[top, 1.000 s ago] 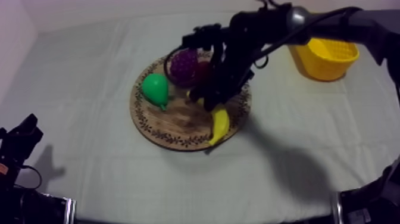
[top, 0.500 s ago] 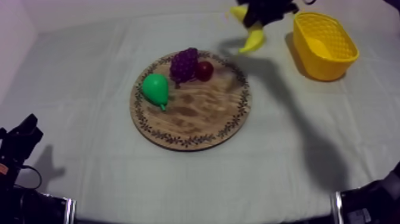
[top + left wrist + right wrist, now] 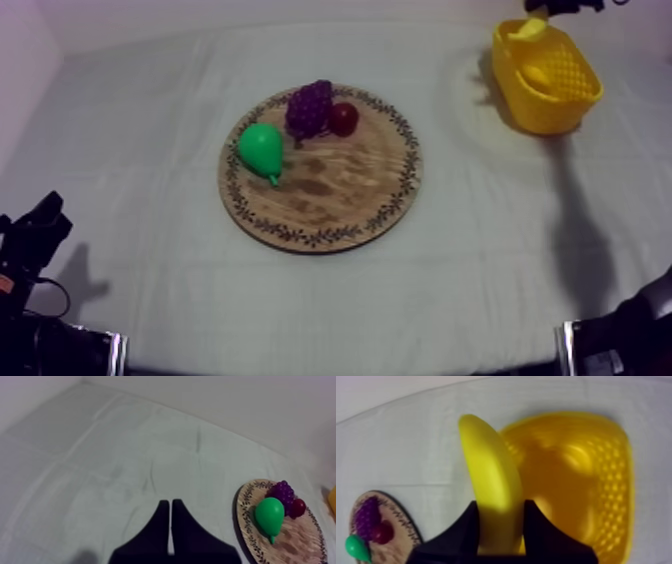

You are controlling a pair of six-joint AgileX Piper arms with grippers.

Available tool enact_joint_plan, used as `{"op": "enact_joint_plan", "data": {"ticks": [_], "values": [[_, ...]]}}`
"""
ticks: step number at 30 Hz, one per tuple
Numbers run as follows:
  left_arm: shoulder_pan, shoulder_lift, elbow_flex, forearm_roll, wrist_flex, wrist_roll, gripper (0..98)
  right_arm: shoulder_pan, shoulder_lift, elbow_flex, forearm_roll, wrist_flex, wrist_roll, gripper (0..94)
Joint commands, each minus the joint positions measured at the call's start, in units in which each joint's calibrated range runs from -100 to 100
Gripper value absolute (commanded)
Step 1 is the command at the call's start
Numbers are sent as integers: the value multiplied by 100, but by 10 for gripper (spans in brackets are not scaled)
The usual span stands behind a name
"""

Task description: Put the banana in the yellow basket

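Pinching the banana between the fingers of the right claw, aloft at the rim of the yellow basket, well apart from the round wooden board. On the board: a pear, a bunch of grapes and, touching the grapes, a small red fruit. Holding the left claw pressed together on nothing, low over the table at its left side.

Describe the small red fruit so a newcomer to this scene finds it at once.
Find the round wooden board mid-table. On its far part, toward the yellow basket, the small red fruit sits right beside the bunch of grapes. It alone is red, smooth and round; the grapes are purple and knobbly, the pear green.
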Motion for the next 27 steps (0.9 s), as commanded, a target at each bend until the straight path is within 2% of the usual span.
{"op": "enact_joint_plan", "data": {"ticks": [1, 11, 27], "values": [[-3, -3, 3, -3, 2, -1, 1, 187, 57, 30, 34, -60, 22, 134], [-3, -3, 3, -3, 2, -1, 1, 408, 511, 189, 212, -399, 96, 143], [-3, -3, 3, -3, 2, -2, 1, 410, 873, 584, 286, -937, 191, 138]]}}
